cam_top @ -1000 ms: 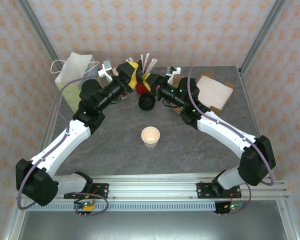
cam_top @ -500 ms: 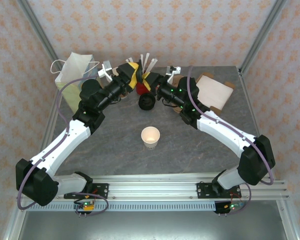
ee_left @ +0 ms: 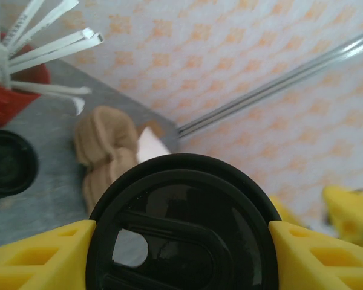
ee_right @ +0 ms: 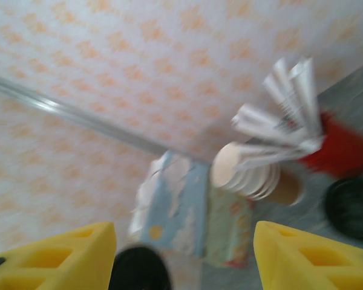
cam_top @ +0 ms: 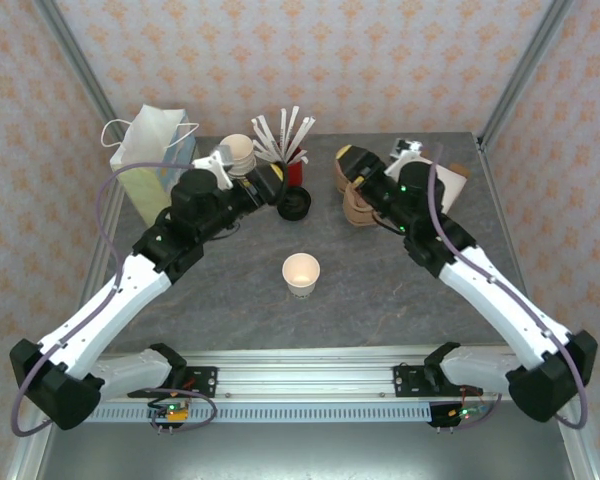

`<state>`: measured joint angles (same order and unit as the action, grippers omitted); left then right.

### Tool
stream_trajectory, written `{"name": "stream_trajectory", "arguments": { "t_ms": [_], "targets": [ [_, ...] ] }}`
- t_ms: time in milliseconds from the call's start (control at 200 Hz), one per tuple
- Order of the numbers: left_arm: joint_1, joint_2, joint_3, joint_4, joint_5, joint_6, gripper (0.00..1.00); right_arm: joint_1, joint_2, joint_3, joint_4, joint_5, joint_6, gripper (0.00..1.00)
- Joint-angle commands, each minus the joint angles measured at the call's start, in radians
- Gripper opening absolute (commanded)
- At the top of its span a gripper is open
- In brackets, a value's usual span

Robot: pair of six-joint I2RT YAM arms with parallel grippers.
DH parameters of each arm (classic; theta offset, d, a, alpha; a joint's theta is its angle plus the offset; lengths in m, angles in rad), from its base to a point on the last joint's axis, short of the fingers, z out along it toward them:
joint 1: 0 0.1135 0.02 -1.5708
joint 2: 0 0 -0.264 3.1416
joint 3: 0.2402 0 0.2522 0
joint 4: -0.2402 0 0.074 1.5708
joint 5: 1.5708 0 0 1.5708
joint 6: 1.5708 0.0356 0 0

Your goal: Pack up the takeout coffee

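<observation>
Grey table (cam_top: pixel 400 290): lidless cup (cam_top: pixel 301 272) upright, mouth up; left gripper (ee_left: pixel 181 254) tight on black lid (ee_left: pixel 181 193); right gripper (ee_right: pixel 184 257) apart.

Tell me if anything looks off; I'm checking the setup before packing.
No spill or damage. One oddity: the cup stands open with no lid, while the left gripper holds a black lid apart from it.

The plastic lid (ee_left: pixel 183 238) looks glossy, the paper cup (cam_top: pixel 301 274) matt, the stone-look tabletop (cam_top: pixel 380 300) smooth.

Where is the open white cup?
In the top view the open cup stands alone mid-table, just on the near side of the loose black lids.
</observation>
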<state>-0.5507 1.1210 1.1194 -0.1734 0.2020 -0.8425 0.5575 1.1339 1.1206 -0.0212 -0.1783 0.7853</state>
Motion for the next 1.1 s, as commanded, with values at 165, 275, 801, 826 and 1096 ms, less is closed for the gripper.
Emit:
{"name": "stream_trajectory", "arguments": {
  "t_ms": [165,275,801,826,1096],
  "targets": [
    [-0.216,-0.002,-0.034,-0.342,-0.286,0.382,0.61,-0.075,0.092,0.152,-0.627,-0.056,-0.513,0.9],
    [-0.271,0.016,-0.06,-0.358,-0.318,0.416,0.61,-0.104,0.094,0.128,-0.713,-0.208,-0.574,0.96],
    [-0.429,0.298,0.068,-0.48,-0.481,0.511,0.6,-0.164,0.08,0.013,-0.758,-0.057,-0.56,0.98],
    [-0.43,0.309,0.071,-0.482,-0.483,0.51,0.6,-0.166,0.079,0.013,-0.756,-0.055,-0.561,0.98],
    [-0.433,0.352,0.041,-0.421,-0.462,0.505,0.61,-0.166,0.092,0.01,-0.747,-0.064,-0.566,0.98]
  ]
}}
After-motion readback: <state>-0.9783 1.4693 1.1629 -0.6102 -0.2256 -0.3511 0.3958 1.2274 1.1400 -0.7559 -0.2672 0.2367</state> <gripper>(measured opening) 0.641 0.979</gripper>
